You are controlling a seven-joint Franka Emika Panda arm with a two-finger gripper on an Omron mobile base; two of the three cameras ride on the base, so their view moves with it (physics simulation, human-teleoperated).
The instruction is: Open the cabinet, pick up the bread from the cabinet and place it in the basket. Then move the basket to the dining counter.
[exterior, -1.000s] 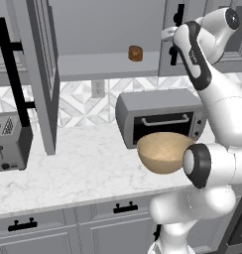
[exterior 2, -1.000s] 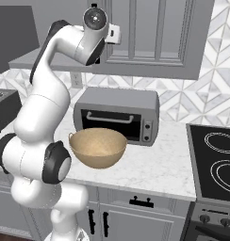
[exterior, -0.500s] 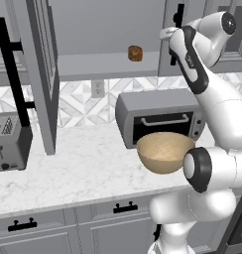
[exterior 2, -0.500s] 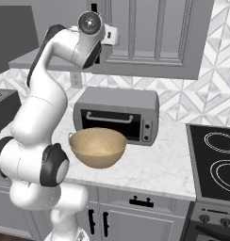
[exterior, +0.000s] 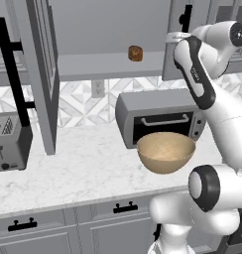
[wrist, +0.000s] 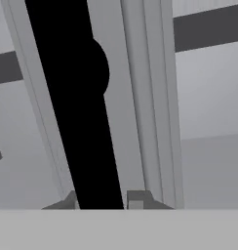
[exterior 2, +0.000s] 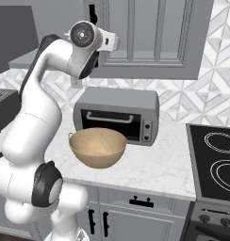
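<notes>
Grey kitchen: gripper [wrist: 99, 202] pinches the right cabinet [exterior: 192, 39] door's black handle [wrist: 74, 107]; a crooked pull could slip it off

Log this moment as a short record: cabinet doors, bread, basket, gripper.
left door: swung open
right door: slightly open, black bar handle between the fingers
bread: on the open cabinet shelf
basket: on the counter before the toaster oven, nothing visible in it
gripper: shut on the handle
toaster: at the counter's left
</notes>
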